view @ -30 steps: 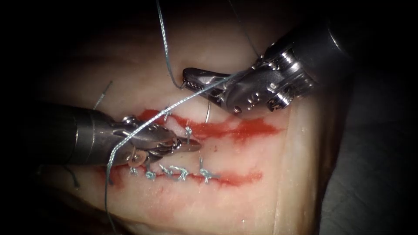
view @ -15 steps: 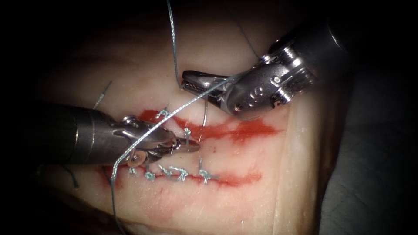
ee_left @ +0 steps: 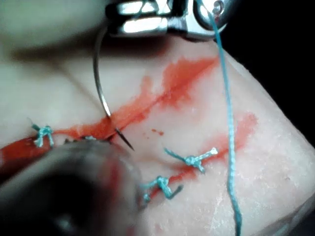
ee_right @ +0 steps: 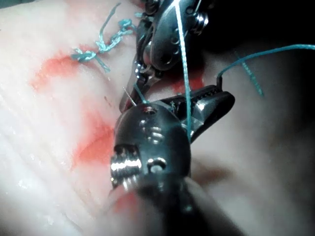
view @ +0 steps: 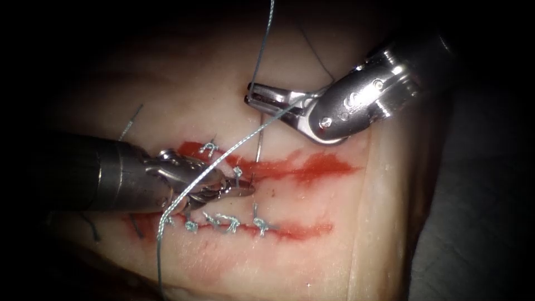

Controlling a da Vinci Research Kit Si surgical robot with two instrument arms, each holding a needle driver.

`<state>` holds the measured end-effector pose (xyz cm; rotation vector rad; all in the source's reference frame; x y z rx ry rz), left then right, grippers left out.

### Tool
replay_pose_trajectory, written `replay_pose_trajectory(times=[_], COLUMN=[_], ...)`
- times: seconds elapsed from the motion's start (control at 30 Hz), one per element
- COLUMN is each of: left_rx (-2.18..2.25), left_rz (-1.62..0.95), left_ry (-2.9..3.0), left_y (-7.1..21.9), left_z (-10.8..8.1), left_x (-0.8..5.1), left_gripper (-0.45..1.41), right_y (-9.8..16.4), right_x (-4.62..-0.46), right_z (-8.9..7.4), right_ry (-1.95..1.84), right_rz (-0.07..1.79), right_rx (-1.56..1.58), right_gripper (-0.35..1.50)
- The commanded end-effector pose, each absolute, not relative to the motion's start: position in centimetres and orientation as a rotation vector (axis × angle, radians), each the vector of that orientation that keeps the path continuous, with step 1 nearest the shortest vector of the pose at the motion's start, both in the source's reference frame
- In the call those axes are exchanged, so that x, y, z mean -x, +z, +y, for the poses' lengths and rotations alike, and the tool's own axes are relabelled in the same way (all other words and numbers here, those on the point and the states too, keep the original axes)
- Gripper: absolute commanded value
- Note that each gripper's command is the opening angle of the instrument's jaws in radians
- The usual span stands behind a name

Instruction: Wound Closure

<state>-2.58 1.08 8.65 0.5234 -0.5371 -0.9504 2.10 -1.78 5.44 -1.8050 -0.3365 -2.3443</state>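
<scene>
**Stiff needle, soft tissue, slack thread**

My right fingers (view: 249, 95) are clenched on the needle (view: 259, 142), well back along its curve by my judgement; from them it arcs down into the tissue (view: 312, 245) at the cut (view: 312, 167), and its point shows again just beside my left tool (view: 245, 189); whether that tool grasps anything I cannot tell. I judge the needle light, rigid and slick, best held flat across its body and never on the fragile point; the tissue looks soft and easily torn; the thread (view: 234, 146) is limp, draped over both tools. I count one needle, two tools, one long thread and six knots (view: 262, 225): two beside my left tool, four below it.
</scene>
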Motion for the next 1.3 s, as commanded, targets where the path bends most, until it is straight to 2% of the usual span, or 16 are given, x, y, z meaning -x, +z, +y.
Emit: replay_pose_trajectory(times=[0.03, 0.2, 0.57, 0.6, 0.63, 0.67, 0.83, 1.0, 1.3], left_rx=[-0.522, -0.525, -0.536, -0.539, -0.545, -0.551, -0.578, -0.631, -0.689], left_rz=[-0.538, -0.540, -0.546, -0.552, -0.564, -0.576, -0.625, -0.701, -0.734], left_ry=[-0.951, -0.942, -0.939, -0.938, -0.938, -0.938, -0.938, -0.939, -0.958], left_y=[8.69, 8.67, 8.61, 8.60, 8.59, 8.58, 8.47, 8.37, 8.23], left_z=[1.09, 1.10, 1.15, 1.15, 1.17, 1.19, 1.30, 1.41, 1.56], left_x=[2.62, 2.59, 2.53, 2.52, 2.51, 2.49, 2.39, 2.24, 2.07], left_gripper=[-0.45, -0.45, -0.45, -0.25, 0.07, 0.22, 0.54, 0.68, 0.64], right_y=[5.54, 5.63, 5.65, 5.65, 5.65, 5.65, 5.67, 5.75, 6.02], right_x=[-2.17, -2.12, -2.07, -2.07, -2.06, -2.05, -2.01, -1.94, -1.80], right_z=[-1.77, -1.74, -1.69, -1.68, -1.67, -1.66, -1.60, -1.51, -1.45], right_ry=[-2.350, -2.305, -2.314, -2.313, -2.313, -2.315, -2.286, -2.185, -2.053], right_rz=[-0.294, -0.137, -0.210, -0.213, -0.216, -0.220, -0.231, -0.118, 0.082], right_rx=[1.809, 1.863, 1.785, 1.780, 1.774, 1.763, 1.730, 1.708, 1.750], right_gripper=[-0.35, -0.35, -0.35, -0.35, -0.35, -0.35, -0.35, -0.35, -0.35])
